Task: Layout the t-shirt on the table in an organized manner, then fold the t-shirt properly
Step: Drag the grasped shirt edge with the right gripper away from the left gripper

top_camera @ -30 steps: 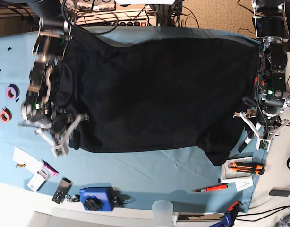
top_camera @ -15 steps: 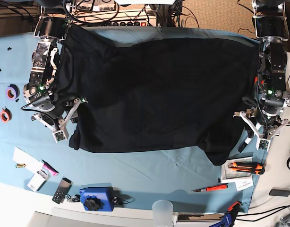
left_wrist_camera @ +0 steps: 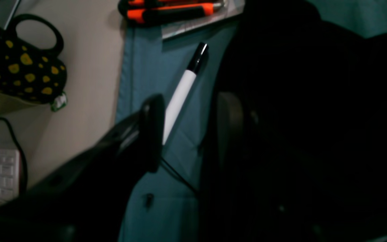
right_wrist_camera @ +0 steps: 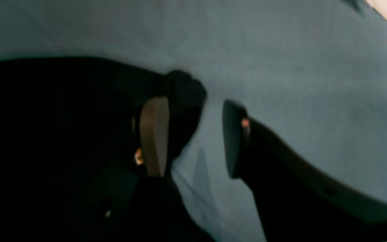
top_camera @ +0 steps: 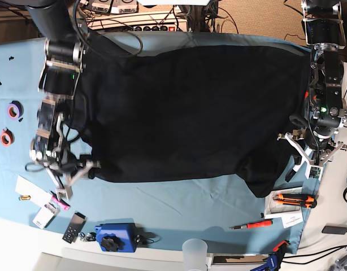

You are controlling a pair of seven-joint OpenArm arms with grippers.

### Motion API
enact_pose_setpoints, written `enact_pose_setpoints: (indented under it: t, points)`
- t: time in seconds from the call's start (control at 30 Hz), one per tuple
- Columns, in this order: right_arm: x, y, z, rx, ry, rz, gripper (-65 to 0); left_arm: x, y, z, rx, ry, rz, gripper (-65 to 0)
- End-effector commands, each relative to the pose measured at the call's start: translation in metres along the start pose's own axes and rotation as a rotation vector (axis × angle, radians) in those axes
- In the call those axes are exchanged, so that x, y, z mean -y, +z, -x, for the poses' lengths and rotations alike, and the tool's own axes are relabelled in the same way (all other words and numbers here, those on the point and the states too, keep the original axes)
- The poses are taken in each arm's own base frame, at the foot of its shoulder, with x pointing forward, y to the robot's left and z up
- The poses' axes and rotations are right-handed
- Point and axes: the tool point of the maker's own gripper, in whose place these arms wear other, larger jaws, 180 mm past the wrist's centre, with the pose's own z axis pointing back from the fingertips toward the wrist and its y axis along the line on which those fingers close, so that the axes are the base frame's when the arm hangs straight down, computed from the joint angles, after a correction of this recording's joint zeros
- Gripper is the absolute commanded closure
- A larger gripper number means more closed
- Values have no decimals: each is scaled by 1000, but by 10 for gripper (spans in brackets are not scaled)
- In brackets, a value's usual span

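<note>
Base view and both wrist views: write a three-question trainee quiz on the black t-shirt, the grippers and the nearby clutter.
1. True or false: the large black fabric t-shirt lies spread on the light teal-blue cloth-covered table.
2. Which gripper has a white marker pen with a black cap lying past its fingers?
A. left gripper
B. right gripper
3. Fill in: the jaws of both grippers stand ____, with no cloth held between them.

Key:
1. True.
2. A. The left wrist view shows the pen on the teal cloth beside the shirt's edge.
3. Open. In the right wrist view a fold of the black shirt and some bare teal cloth show between the jaws.
</note>
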Motion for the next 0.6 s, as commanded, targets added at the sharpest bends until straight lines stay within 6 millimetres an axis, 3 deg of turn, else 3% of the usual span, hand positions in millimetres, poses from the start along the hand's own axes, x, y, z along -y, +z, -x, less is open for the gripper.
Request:
enact_pose_setpoints:
  t: [0.0,0.1,0.23,0.43,0.5,0.57]
  points:
    - [-2,2,-27,61,3,-7,-262,-9,3,-19,60,-9,-22,-265]
    - [0,-12,-28,42,-7,24,-262,-7,3,-19,60,-6,-19,-265]
    - [-7,-27,-12,-24,-28,12,-262,-7,3,-19,60,-4,-19,-265]
    - [-21,-34,8,-68,-36,-15,-256,-7,3,-19,60,-4,-18,-265]
    - [-23,-35,14,-86,-36,-18,-169,-7,3,-19,60,-4,-19,-265]
    - [-23,-34,22,-134,-36,-19,-23,-7,3,-19,60,-4,-19,-265]
